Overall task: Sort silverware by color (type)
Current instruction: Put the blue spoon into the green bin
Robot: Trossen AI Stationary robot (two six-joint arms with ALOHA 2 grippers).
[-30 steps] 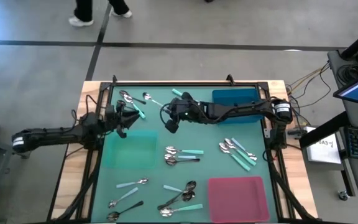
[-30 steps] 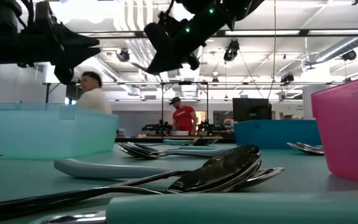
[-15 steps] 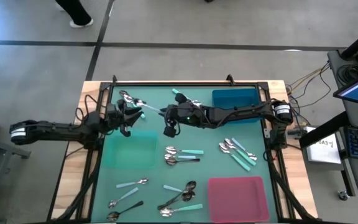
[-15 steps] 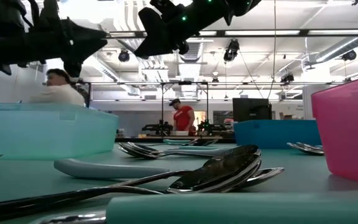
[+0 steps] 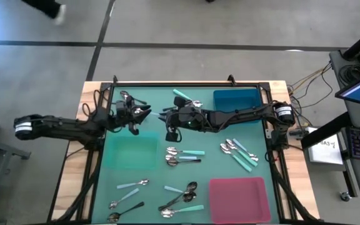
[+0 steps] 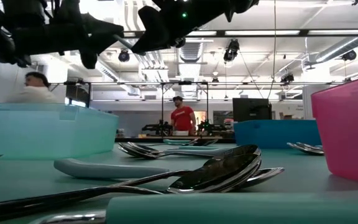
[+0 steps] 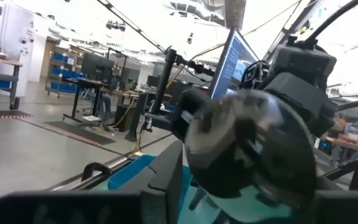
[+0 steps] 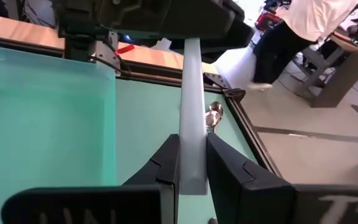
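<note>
Pale blue is the handle of the spoon (image 8: 193, 124) clamped between the fingers of the right pincer (image 8: 191, 148). The handle runs straight out ahead of that pincer, up off the worktop (image 5: 161, 175), and its far end disappears under the dark nose of the left pincer (image 8: 148, 18). In the high view the two pincers meet tip to tip, with the left pincer (image 5: 144, 113) just beside the right pincer (image 5: 166, 117). Whether the left fingers have closed on the handle I cannot tell.

Below the left pincer, toward the near edge, lies the teal tray (image 5: 132, 152). A second spoon (image 8: 214, 116) rests on the worktop just past the held one. Behind the right pincer, along its arm, sits the blue tray (image 5: 235, 100). Three spoons (image 5: 185, 156) lie below the right pincer, and a teal-handled cluster (image 5: 239, 152) lies farther along under its arm. The red tray (image 5: 239, 197) and a loose heap (image 5: 183, 199) lie well apart from both pincers, at the near edge. A few more spoons (image 5: 128, 97) lie behind the left pincer.

Beyond the worktop, a person (image 8: 291, 31) stands on the floor.
</note>
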